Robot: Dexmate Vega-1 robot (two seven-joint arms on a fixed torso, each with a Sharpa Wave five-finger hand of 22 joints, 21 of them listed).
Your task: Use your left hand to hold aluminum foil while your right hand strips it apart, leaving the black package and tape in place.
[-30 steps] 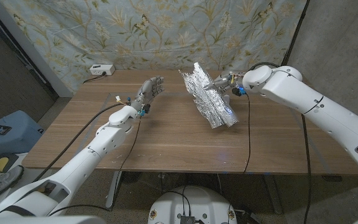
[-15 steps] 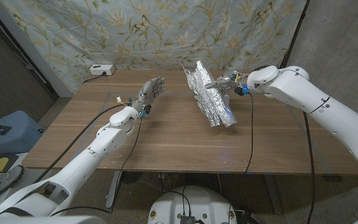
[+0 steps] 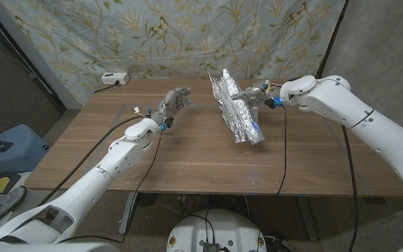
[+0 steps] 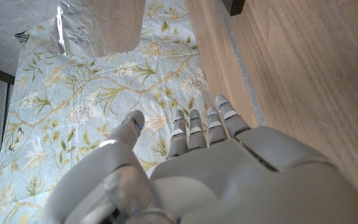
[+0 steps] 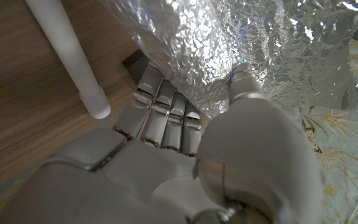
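Note:
A crumpled sheet of aluminum foil (image 3: 235, 106) stands tilted over the table's far middle, its lower end (image 3: 252, 134) down at the wood. My right hand (image 3: 255, 94) holds it from the right side. In the right wrist view the thumb presses on the foil (image 5: 229, 43) while the fingers (image 5: 163, 118) lie under it. A small black thing (image 5: 135, 60) shows by those fingers. My left hand (image 3: 174, 103) hovers left of the foil, apart from it, fingers spread and holding nothing. The left wrist view shows the left hand (image 4: 197, 168) with foil (image 4: 98, 25) beyond it.
A white power strip (image 3: 114, 77) sits at the table's (image 3: 187, 161) far left edge before the floral curtain. A small cable connector sticks out near my left wrist. A white rod (image 5: 67, 56) crosses the right wrist view. Cables hang off both arms.
My right hand has drawn the foil slightly to the right. My left hand has drifted a little toward the foil, still holding nothing.

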